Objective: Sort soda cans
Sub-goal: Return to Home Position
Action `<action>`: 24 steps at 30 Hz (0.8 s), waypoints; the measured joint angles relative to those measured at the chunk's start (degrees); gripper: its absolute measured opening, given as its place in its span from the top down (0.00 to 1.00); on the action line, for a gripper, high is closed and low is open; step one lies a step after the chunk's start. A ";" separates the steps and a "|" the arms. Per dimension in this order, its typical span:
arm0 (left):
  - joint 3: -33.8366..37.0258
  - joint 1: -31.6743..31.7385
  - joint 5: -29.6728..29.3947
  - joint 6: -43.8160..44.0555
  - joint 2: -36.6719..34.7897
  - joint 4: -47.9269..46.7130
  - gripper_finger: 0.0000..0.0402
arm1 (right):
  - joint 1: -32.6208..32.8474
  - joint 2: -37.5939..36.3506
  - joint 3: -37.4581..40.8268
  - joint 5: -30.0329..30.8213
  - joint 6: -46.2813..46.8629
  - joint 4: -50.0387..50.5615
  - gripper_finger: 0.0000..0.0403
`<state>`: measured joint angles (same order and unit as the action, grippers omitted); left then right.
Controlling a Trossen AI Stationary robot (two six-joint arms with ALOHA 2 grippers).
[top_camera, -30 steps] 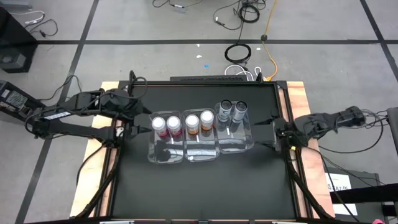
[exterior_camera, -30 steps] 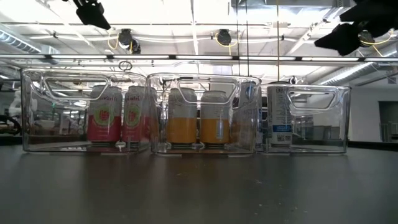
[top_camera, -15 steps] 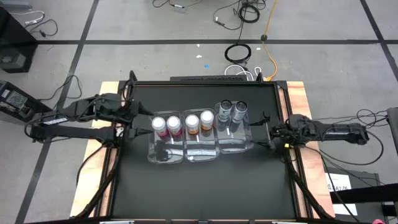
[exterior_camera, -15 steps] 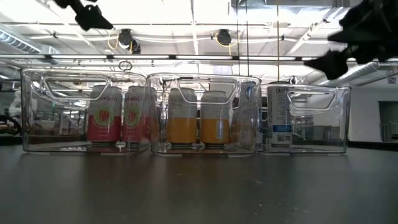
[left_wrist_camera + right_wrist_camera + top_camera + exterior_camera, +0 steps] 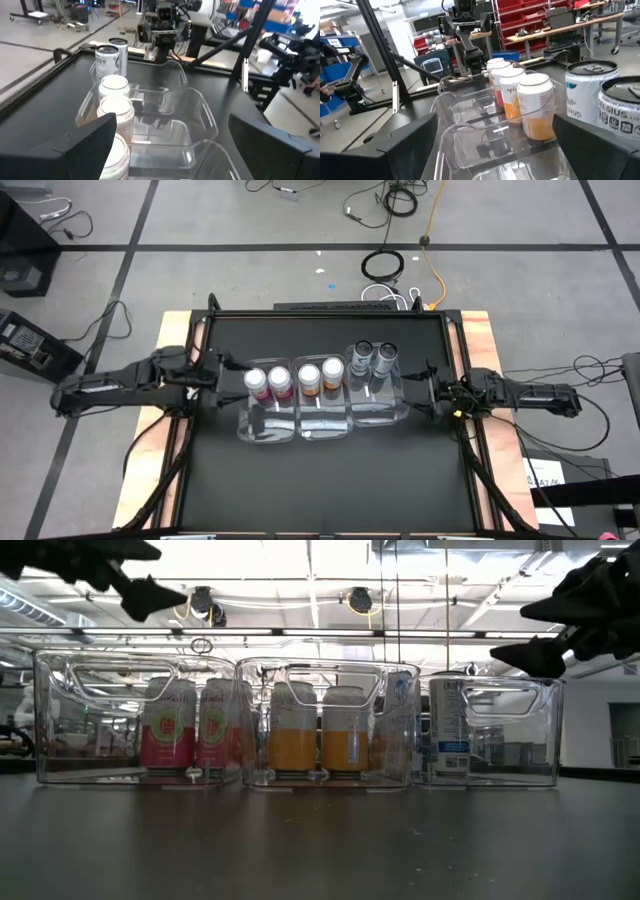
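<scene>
Already sorted: two red cans (image 5: pixel 256 381) stand upright in the left bin (image 5: pixel 264 432), two orange cans (image 5: pixel 309 378) in the centre bin (image 5: pixel 322 427), and two grey cans (image 5: pixel 361 358) in the right bin (image 5: pixel 381 416); no can shows outside a bin.
Where the bins sit: side by side in a row across the middle of the counter (image 5: pixel 320 485), walls touching or nearly so.
Left tool (image 5: pixel 222 372): fingers spread wide apart with nothing between them, just beside the outer end of the left bin and, in the low view, above its rim.
Right tool (image 5: pixel 430 387): also spread and empty, just beside the outer end of the right bin (lower than the other one, about level with that bin's rim).
Step in hand: by my reading the sorting is done and both tools are coming down to take hold of the row by its outer ends.
How to do it well: line each tool up with its end of the row before closing the fingers.
Main risk: the right tool clipping the right bin's rim and shoving the whole row, so bring it in slowly.
</scene>
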<state>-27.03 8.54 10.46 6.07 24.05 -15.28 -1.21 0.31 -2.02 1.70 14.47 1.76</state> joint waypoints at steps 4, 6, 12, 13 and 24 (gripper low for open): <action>6.21 0.00 0.04 0.98 -2.63 7.63 0.02 | 0.19 0.85 0.00 0.43 -0.12 0.05 0.03; 9.35 0.00 0.04 0.98 -4.00 11.54 0.02 | 0.17 1.53 0.00 1.75 -0.16 -0.13 0.03; 18.37 0.00 4.53 1.05 -6.93 23.87 0.02 | 0.17 2.12 0.00 2.64 0.47 -0.28 0.03; 19.90 0.00 4.57 1.15 -7.25 25.58 0.02 | 0.17 2.10 0.00 2.66 0.71 -0.28 0.03; 26.62 0.04 1.59 -0.37 -8.26 33.22 0.02 | 0.17 2.12 0.00 2.72 1.15 -0.28 0.03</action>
<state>-0.40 8.57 12.04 5.70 15.79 17.94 -1.04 2.44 -2.02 4.43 15.62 1.48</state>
